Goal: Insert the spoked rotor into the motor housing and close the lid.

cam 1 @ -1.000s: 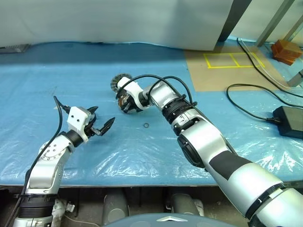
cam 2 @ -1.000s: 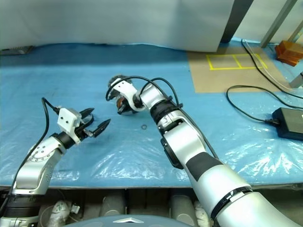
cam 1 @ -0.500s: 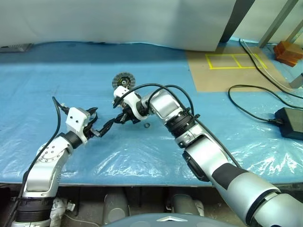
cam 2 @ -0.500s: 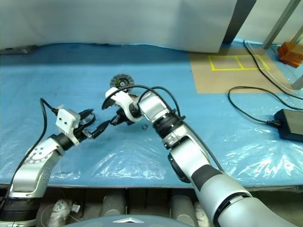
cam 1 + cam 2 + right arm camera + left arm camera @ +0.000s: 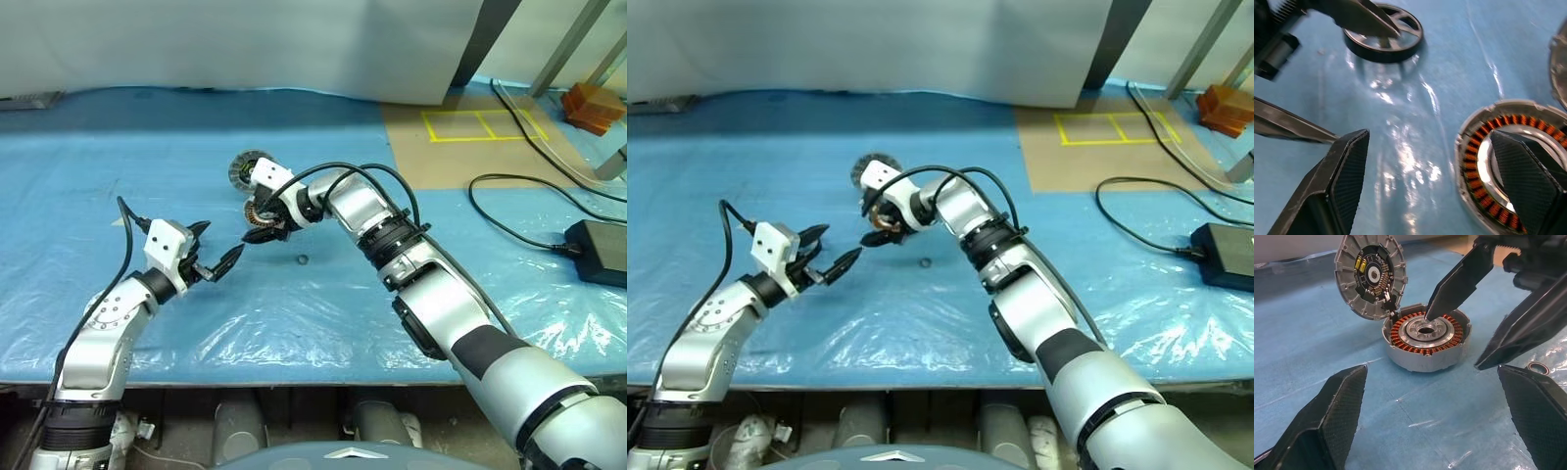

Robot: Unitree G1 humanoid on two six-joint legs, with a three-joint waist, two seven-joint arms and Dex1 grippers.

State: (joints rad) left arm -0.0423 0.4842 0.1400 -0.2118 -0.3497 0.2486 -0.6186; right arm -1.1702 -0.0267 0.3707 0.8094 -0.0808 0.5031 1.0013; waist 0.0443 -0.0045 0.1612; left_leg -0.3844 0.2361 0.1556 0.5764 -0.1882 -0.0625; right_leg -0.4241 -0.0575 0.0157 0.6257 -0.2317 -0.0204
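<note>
Motor housing point(image 5: 1426, 343) sits on the blue plastic-covered surface point(image 5: 118, 166), copper windings exposed around a pale centre. Circular part with a dark circuit-board face point(image 5: 1370, 275) leans tilted against the housing's far rim, touching it. Black ring with flat spokes point(image 5: 1383, 34) lies flat on the sheeting in the right wrist view; one left finger crosses over it there. Small dark ring point(image 5: 302, 259) lies alone just beside the housing. Black power adapter point(image 5: 600, 251) with its cable and a yellow taped rectangle point(image 5: 483, 124) sit well apart to the right.

Right gripper point(image 5: 263, 228) hangs directly over the housing, fingers spread, one fingertip point(image 5: 1457, 284) over the winding ring, the other outside the rim; contact cannot be judged. Left gripper point(image 5: 216, 259) is near, fingers spread, holding nothing, pointing at the housing.

No legible writing.
</note>
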